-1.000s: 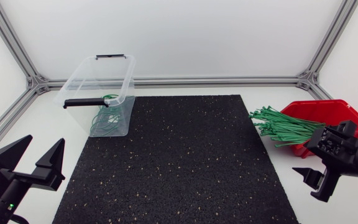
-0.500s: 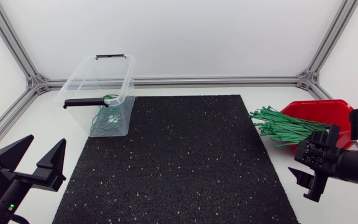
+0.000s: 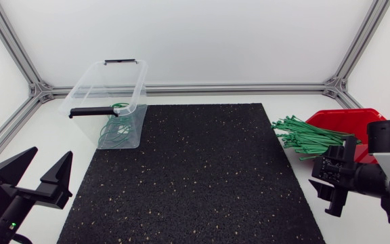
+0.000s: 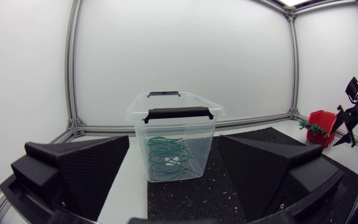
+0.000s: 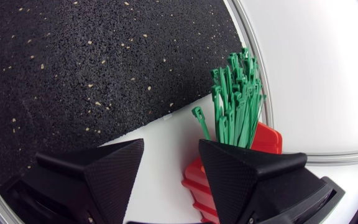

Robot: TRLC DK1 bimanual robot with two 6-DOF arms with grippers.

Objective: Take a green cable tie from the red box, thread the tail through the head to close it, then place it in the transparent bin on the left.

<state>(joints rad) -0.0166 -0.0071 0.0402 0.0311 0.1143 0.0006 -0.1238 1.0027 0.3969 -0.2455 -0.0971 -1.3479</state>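
At the left edge of the white bench (image 3: pixel 53 135), the left gripper (image 3: pixel 49 152) is held still in the air. Its jaws stand wide apart and hold nothing. In the left wrist view it looks across toward the transparent bin (image 3: pixel 90 111), which stands at the far left corner of the black mat (image 3: pixel 195 176). Some closed green ties (image 3: pixel 114 129) already lie inside this bin.

At the right side, the bundle of green cable ties (image 3: pixel 310 139) lies in the red box (image 3: pixel 354 125), and the heads stick out over the box edge toward the mat. The right gripper (image 3: pixel 327 198) hangs just beside the box on its near side. Its jaws are open, with a moderate gap, and they are empty. In the right wrist view the bundle is ahead of the gripper, not between the jaws.

I judge that the first step is in hand: to reach for one tie. No tie is taken yet. One single tie (image 5: pixel 201 121) lies a little apart on the mat side of the bundle. The next move probably calls for bringing the jaws down around this one only and closing on it alone, because the neighbours are very close.
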